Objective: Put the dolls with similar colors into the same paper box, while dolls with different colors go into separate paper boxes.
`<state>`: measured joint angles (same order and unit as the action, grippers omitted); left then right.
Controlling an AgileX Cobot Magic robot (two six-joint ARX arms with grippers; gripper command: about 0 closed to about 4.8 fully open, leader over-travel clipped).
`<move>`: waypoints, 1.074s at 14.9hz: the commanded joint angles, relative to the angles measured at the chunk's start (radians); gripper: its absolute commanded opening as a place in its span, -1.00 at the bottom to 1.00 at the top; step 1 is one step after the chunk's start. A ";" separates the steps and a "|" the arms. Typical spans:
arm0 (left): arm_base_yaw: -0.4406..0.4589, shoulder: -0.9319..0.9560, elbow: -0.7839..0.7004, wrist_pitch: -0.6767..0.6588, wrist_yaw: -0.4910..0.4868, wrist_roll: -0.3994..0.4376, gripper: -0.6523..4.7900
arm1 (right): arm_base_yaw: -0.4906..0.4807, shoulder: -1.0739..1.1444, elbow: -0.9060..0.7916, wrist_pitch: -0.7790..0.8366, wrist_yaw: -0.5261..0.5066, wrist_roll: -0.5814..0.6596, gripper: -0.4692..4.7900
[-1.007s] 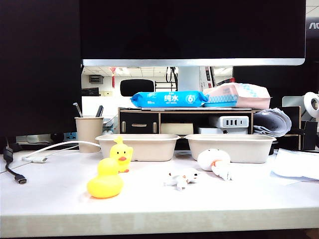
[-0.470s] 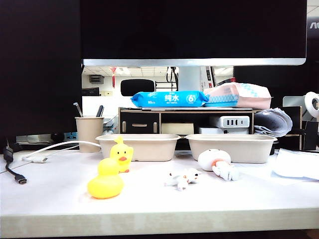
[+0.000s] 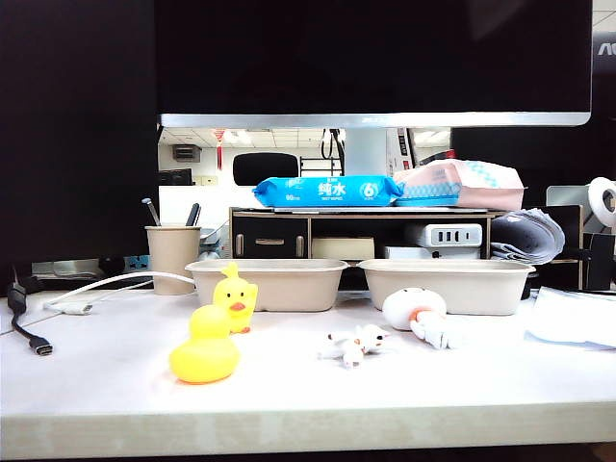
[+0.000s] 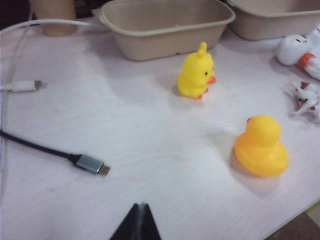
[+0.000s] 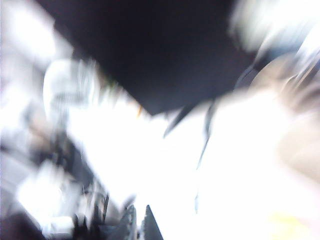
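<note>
Pincer tips of left pincer (image 4: 140, 220) pressed together, empty, above bare tabletop (image 4: 125, 135) near grey-tipped cable (image 4: 90, 164). Right pincer (image 5: 138, 222) closed, empty, view blurred. Beyond: two yellow ducks (image 4: 261, 146) (image 4: 197, 73), spotted dog (image 3: 354, 344), white figure (image 3: 416, 312), all on tabletop before two empty paper boxes (image 3: 267, 283) (image 3: 446, 285).

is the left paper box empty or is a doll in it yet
Empty as far as visible: the left paper box shows bare inner walls, and both ducks sit outside.
</note>
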<state>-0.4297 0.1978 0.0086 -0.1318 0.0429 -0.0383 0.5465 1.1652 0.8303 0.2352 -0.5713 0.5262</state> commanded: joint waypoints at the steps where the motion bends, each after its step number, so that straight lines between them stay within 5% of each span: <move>1: 0.001 0.000 0.001 0.006 0.003 0.004 -0.78 | 0.111 0.271 0.124 -0.022 0.119 -0.101 -0.85; 2: 0.001 0.000 0.001 0.006 0.004 0.004 -0.78 | 0.145 0.393 0.172 -0.059 0.238 -0.112 -0.84; 3: 0.001 0.000 0.001 0.006 0.005 0.004 -0.78 | 0.154 0.462 0.198 -0.078 0.244 -0.112 -0.74; 5: 0.001 0.000 0.001 0.006 0.006 0.004 -0.78 | 0.187 0.547 0.212 -0.084 0.321 -0.116 0.63; 6: 0.001 0.000 0.001 0.006 0.003 0.004 -0.78 | 0.201 0.556 0.212 -0.106 0.362 -0.116 1.00; 10: 0.001 0.000 0.001 0.006 0.003 0.004 -0.78 | 0.238 0.571 0.212 -0.129 0.513 -0.248 1.00; 16: 0.001 0.000 0.001 0.006 0.003 0.004 -0.78 | 0.271 0.674 0.212 -0.056 0.596 -0.299 1.00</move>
<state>-0.4305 0.1974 0.0086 -0.1322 0.0437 -0.0383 0.8181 1.8294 1.0382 0.1413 0.0124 0.2306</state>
